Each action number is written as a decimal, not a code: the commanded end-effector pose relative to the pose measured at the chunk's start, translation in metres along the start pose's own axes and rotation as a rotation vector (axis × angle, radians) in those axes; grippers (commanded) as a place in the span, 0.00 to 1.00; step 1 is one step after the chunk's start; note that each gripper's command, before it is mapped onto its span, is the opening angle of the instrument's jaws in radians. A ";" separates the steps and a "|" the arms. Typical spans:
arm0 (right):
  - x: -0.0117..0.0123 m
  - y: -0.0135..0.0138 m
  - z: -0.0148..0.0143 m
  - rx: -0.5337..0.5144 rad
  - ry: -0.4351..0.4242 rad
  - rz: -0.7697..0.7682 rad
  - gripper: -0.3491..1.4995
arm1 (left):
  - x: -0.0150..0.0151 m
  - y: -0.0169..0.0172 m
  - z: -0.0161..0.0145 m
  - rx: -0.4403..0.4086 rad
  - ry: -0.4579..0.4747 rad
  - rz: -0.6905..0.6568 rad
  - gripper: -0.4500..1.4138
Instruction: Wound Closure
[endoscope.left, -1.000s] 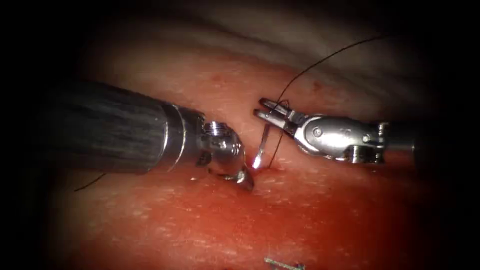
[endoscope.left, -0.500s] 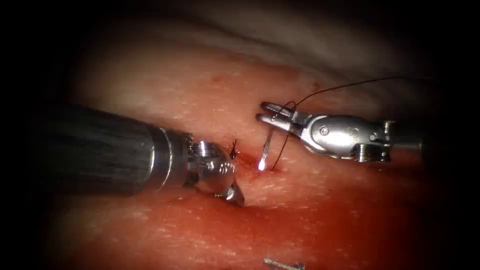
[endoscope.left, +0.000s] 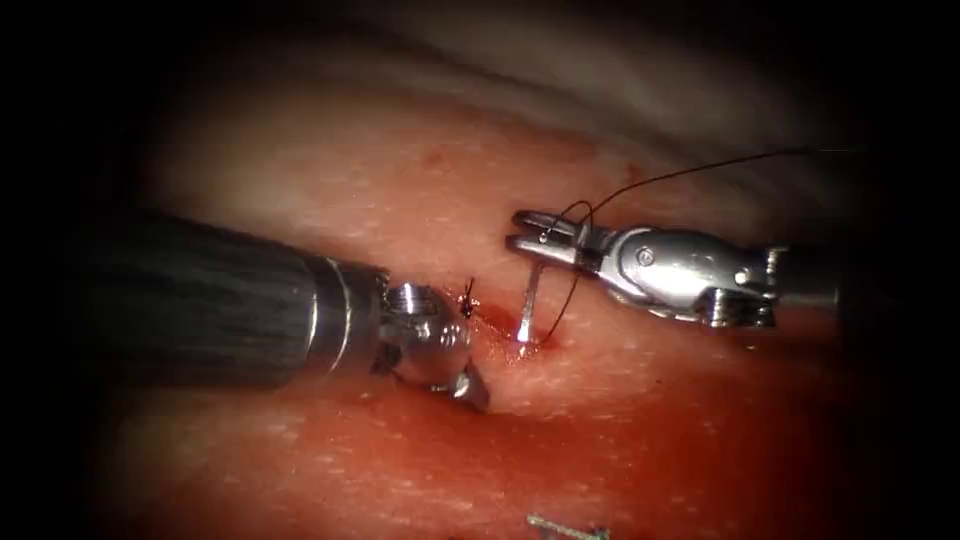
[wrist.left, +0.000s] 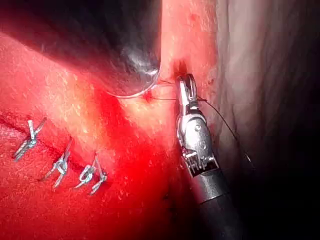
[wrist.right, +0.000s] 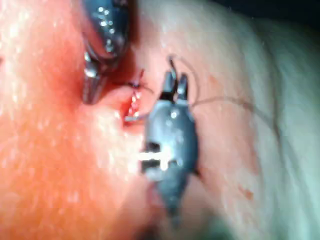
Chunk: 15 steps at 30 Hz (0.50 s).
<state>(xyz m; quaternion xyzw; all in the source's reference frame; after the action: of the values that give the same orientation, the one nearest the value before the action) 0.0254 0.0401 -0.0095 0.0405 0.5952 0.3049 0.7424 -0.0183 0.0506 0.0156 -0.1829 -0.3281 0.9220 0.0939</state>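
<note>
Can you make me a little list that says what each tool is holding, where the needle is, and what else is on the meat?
right tool: jaws parted around the needle near its upper end
needle: hangs down from the right tool, lower tip at the tissue by the cut; whether it has gone in, cannot tell
thread: runs from the right tool's jaws off to the right; another strand drops to the tissue beside the needle
left tool: on the left of the cut, tip pressed to the tissue; what it holds, cannot tell
knot: small dark one beside the left tool
</note>
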 end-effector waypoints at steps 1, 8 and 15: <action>-0.0004 -0.0002 0.0008 -0.002 0.003 0.021 0.00 | 0.0002 0.0001 0.0010 -0.001 0.000 0.000 0.05; -0.0006 -0.0003 0.0009 0.010 0.012 0.143 0.00 | 0.0003 0.0003 0.0011 0.000 0.000 -0.001 0.05; -0.0009 -0.0006 0.0007 0.013 0.001 0.218 0.00 | 0.0003 0.0003 0.0010 -0.001 0.000 0.000 0.05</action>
<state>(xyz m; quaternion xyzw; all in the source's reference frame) 0.0254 0.0395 -0.0090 0.1118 0.5871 0.3828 0.7045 -0.0185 0.0505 0.0156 -0.1825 -0.3270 0.9224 0.0944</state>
